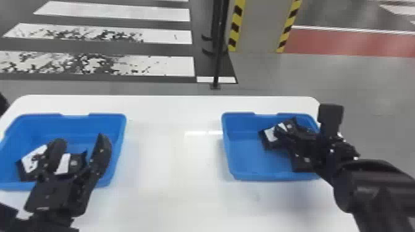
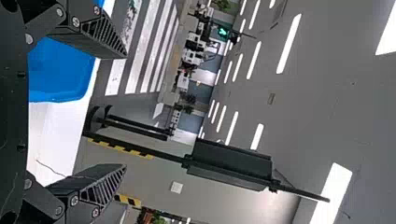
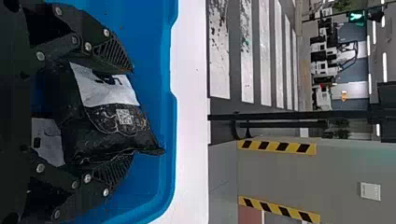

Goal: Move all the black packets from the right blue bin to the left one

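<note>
Right gripper (image 3: 133, 113) is part-way closed, its fingers pressing either side of a black packet (image 3: 112, 112) that is inside the right blue bin (image 1: 244, 160) — a hold, by the look of it. At least one more packet (image 1: 301, 165) lies in that bin, so both have yet to cross. Two packets appear to be in the left blue bin (image 1: 106, 122) already, and above them the left gripper (image 1: 79, 141) is spread wide — empty.
</note>
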Controlling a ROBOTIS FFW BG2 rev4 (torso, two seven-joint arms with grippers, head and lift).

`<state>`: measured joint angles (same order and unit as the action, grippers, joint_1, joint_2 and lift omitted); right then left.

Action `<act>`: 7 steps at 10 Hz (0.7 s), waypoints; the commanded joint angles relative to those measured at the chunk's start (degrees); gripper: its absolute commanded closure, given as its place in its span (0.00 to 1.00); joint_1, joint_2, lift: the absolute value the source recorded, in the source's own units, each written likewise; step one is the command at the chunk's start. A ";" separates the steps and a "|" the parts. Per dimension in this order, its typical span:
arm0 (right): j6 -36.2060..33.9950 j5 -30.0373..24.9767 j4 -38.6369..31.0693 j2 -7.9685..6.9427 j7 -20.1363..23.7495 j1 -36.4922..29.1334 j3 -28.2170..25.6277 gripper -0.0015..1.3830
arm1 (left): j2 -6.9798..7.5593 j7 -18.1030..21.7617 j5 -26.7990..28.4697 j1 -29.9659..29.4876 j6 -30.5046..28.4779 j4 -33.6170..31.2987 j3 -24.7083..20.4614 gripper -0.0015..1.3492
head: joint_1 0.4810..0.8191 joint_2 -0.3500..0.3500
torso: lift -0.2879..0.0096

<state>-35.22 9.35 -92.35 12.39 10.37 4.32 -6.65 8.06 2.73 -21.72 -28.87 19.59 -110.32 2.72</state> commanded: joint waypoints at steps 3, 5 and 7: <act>4.42 3.44 0.73 0.09 1.85 -1.22 0.03 0.87 | 0.03 0.08 -0.11 -0.10 0.24 0.00 -0.09 0.18 | 0.63 0.37 | 0.40; 7.38 11.33 0.59 0.09 4.40 -3.19 -0.09 0.87 | -0.06 0.08 -0.11 -0.10 0.52 0.00 -0.09 0.18 | 0.63 0.40 | 0.40; 10.47 17.61 0.59 0.09 7.30 -4.59 -0.09 0.87 | 0.03 0.08 -0.11 0.04 0.66 0.00 0.13 0.18 | 0.63 0.43 | 0.40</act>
<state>-25.76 24.90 -91.78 12.48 17.63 0.26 -6.74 8.06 2.81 -21.82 -28.85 20.23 -110.32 2.79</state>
